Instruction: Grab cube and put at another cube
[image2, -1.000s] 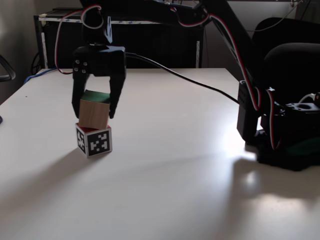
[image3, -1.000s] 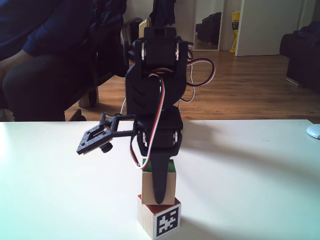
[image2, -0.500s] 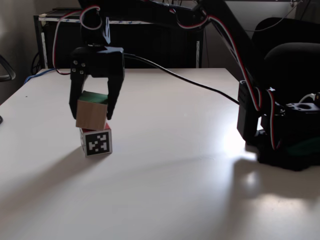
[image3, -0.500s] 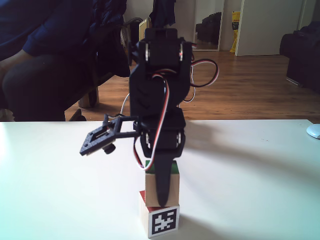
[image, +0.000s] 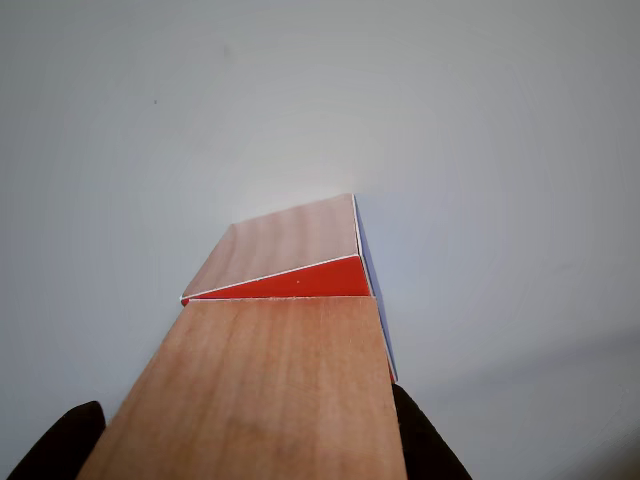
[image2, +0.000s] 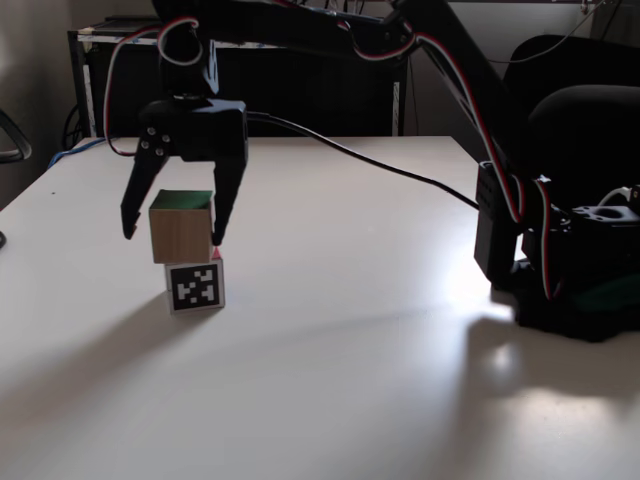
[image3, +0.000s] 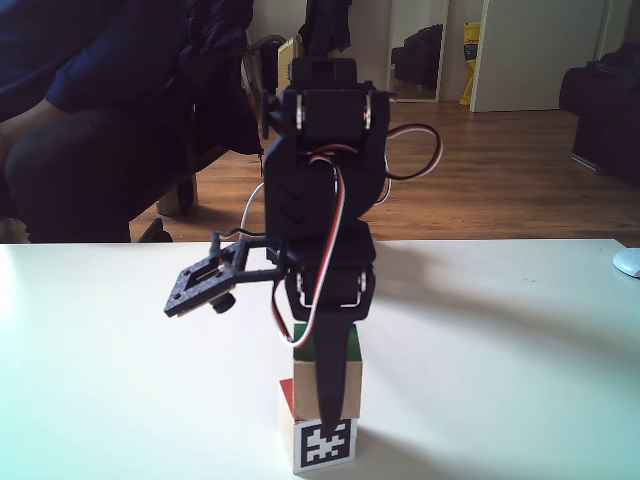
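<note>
Green-faced cube stacked on the marker cube, white table.
Other view: cube (image: 250, 400) wood grain over another cube (image: 300, 282), red face showing. Fixed view: gripper (image2: 172, 236) jaws spread, cube (image2: 181, 228) upright, green up; black-white marker print, table (image2: 350, 330). Fixed view: wood-floor room behind.

Two wooden cubes: one green-topped cube (image2: 181, 227), one printed cube (image2: 195, 286), one tool (image2: 172, 235)

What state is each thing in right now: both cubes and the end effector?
green-faced cube: upright, resting on the lower cube, green face up.
printed cube: on the table, carrying the green-faced cube, set off-centre.
end effector: open, fingers straddling the green-faced cube.
table: bearing the stack.
</note>
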